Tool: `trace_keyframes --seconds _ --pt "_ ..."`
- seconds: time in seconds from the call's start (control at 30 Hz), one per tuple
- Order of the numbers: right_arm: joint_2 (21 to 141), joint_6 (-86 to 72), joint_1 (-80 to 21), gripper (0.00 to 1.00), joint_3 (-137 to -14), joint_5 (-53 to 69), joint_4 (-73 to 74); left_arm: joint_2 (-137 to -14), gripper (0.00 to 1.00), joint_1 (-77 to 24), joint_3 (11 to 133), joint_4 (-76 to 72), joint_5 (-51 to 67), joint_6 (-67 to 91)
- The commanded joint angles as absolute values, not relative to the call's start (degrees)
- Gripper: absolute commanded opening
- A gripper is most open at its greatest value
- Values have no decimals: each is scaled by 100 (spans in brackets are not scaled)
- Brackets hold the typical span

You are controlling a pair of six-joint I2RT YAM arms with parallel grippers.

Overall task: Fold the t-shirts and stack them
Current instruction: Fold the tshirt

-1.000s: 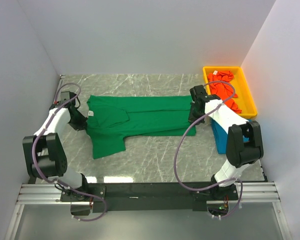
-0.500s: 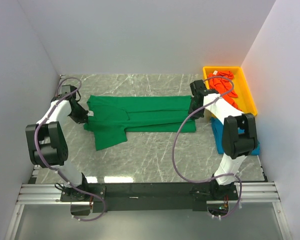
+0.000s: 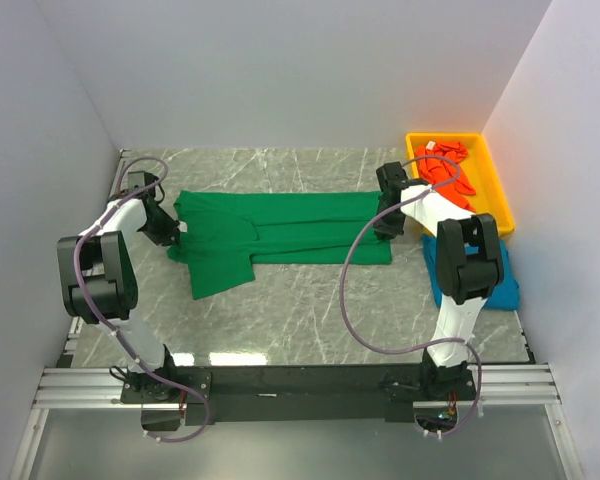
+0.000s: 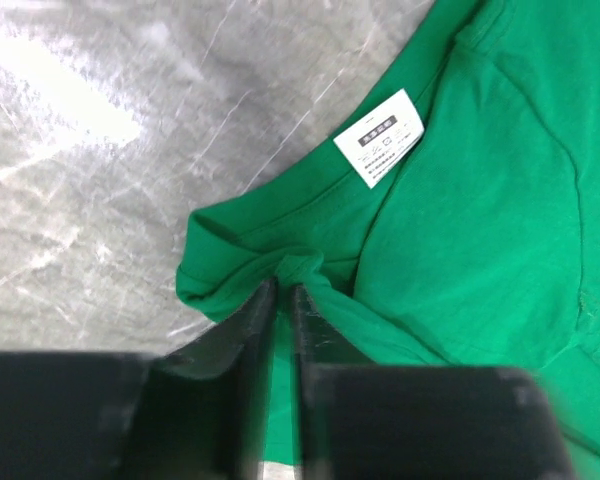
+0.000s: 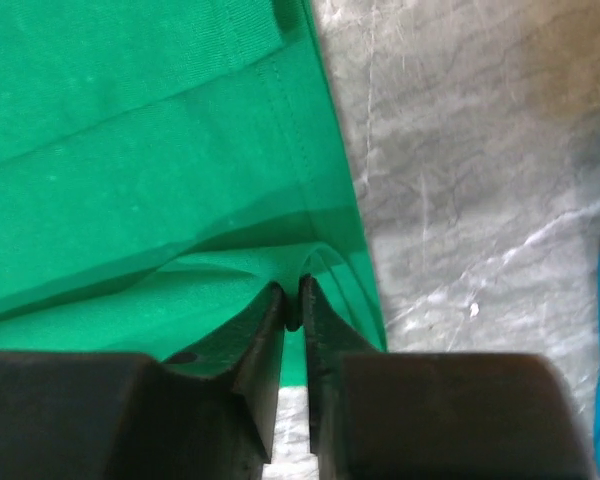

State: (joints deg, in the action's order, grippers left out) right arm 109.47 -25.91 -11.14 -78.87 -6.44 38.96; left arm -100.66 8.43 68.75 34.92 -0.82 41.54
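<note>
The green t-shirt [image 3: 280,232] lies across the marble table, folded lengthwise, one sleeve hanging toward the near side. My left gripper [image 3: 170,238] is shut on its neck end; in the left wrist view a pinch of green cloth [image 4: 295,268] sits between the jaws, below the white neck label [image 4: 382,150]. My right gripper [image 3: 382,228] is shut on the hem end, with a fold of green cloth [image 5: 280,270] in the jaws. The orange-red t-shirt [image 3: 450,180] lies crumpled in the yellow bin. The blue t-shirt [image 3: 500,285] lies partly hidden behind the right arm.
The yellow plastic bin [image 3: 495,185] stands at the back right corner. White walls close in on the left, back and right. The marble table [image 3: 310,315] runs toward the arm bases.
Both grippers have carried the held ends of the green t-shirt a little toward the back and down. In the last half second both have barely shifted.
</note>
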Motion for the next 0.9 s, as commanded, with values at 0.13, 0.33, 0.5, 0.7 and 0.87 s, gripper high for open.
trace_keyframes --seconds 0.13,0.33,0.5,0.7,0.87 --pt "10794 -2514 -1028 42 -8139 -651 3823 -9792 42 879 6899 3234 -229 4096" --pt "9838 -2514 -1063 55 -7753 -510 3771 -8801 82 835 6707 3515 -544 3990" --pt "9019 -2531 -1274 59 -6990 -264 3534 -7588 82 599 5873 3770 -475 3999" --pt "8157 -2584 -1582 66 -6198 -79 3305 -6882 75 -306 4800 3718 -238 4438" --pt "7717 -2602 -1731 67 -5740 140 3208 -6890 62 -772 4149 3323 -140 4746"
